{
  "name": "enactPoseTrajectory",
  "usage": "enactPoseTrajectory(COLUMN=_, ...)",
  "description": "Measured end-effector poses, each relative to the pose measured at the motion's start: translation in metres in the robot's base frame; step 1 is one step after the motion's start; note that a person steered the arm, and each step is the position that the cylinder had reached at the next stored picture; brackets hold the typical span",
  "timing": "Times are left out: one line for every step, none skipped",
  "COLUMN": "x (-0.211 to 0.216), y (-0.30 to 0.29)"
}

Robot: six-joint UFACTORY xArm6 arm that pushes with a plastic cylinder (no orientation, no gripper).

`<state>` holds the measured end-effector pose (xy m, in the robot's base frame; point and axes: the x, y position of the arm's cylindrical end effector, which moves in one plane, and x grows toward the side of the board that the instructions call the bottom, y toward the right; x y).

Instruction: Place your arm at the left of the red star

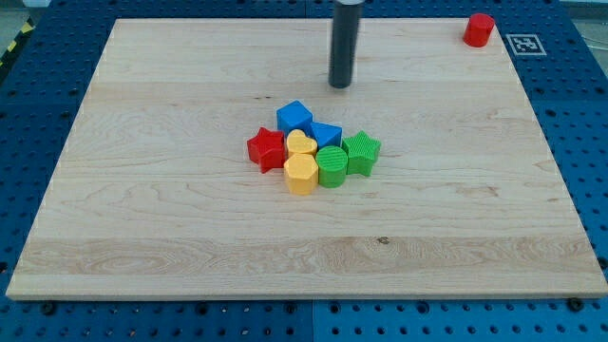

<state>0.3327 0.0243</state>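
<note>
Nearest the view's bottom within the cluster, a yellow hexagonal plastic block [300, 174] is noted, touching a green ribbed cylinder block [332, 165]. A red star-shaped plastic block [266, 149] is seen at the cluster's left edge, below and to the view's left of my tip [340, 85], well apart from it. No fingers are fitted, so no open or closed state applies; nothing is held. The star is judged light, rigid and easily slid; no contact is needed, only bare board on its left.
</note>
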Motion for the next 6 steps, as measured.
enactPoseTrajectory(x=0.0, y=-0.027)
enactPoseTrajectory(x=0.0, y=-0.028)
enactPoseTrajectory(x=0.001, y=-0.031)
enactPoseTrajectory(x=0.015, y=-0.054)
enactPoseTrajectory(x=0.038, y=-0.071)
enactPoseTrajectory(x=0.067, y=-0.087)
